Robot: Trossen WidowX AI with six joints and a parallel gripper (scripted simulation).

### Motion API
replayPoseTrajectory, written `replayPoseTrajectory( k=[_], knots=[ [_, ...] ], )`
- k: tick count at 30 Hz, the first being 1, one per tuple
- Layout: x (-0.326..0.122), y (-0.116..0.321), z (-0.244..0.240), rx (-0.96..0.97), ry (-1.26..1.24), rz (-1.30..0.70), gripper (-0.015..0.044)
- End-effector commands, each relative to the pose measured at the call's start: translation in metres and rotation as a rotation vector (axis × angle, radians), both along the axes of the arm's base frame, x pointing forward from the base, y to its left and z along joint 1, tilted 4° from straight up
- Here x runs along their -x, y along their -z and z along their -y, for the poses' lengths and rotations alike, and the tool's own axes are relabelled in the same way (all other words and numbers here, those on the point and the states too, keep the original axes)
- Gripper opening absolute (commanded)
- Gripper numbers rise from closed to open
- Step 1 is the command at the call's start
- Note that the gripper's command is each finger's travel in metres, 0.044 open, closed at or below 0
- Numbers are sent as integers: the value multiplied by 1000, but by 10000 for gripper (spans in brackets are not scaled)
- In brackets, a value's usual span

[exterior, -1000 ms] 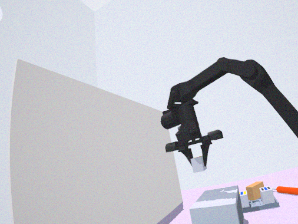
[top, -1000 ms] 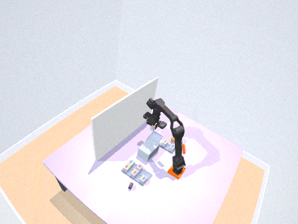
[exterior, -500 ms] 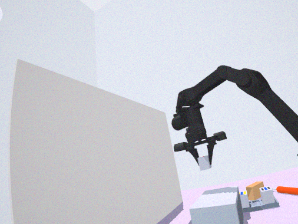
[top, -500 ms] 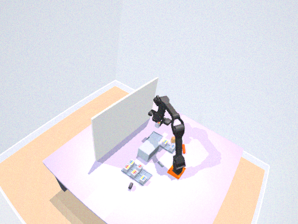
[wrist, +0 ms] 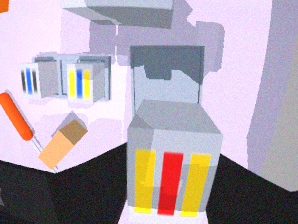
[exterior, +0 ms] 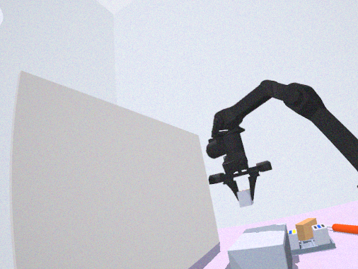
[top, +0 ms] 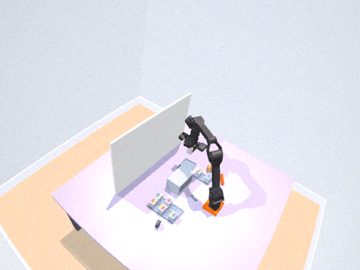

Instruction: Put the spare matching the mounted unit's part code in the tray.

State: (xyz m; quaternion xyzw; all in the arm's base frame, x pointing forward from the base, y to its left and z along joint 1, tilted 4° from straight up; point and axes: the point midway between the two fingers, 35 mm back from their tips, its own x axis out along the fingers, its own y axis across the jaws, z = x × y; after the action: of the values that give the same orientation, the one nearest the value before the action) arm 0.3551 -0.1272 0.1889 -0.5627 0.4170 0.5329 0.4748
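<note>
My gripper (top: 191, 149) (exterior: 245, 195) (wrist: 168, 149) is shut on a grey block-shaped spare (top: 190, 150) (exterior: 245, 199) (wrist: 171, 142). Yellow, red and yellow stripes show on its face in the wrist view. It hangs in the air; in the wrist view it overlaps the near edge of the shallow grey tray (top: 187, 163) (wrist: 162, 92). No other unit shows in that tray. Several striped spares stand in a rack (top: 167, 217). Two more striped units stand on a small grey base (top: 202, 180) (exterior: 311, 250). Which unit is the mounted one, and the code on its back, I cannot tell.
A grey box (top: 181, 177) (exterior: 260, 244) stands beside the tray. A tall pale panel (top: 151, 142) (exterior: 106, 177) rises on its other side. A tan block (top: 209, 168) (exterior: 305, 230) (wrist: 55, 147) and an orange-handled tool (top: 222, 179) (exterior: 344, 229) (wrist: 16, 117) lie near the small base.
</note>
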Motion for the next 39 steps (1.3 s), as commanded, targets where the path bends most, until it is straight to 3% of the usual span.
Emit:
replayPoseTrajectory(
  k=[1, 39],
  knots=[
    [-1, 3, -1, -5, -4, 2, 0],
    [-8, 30, 0, -5, -4, 3, 0]
  ],
)
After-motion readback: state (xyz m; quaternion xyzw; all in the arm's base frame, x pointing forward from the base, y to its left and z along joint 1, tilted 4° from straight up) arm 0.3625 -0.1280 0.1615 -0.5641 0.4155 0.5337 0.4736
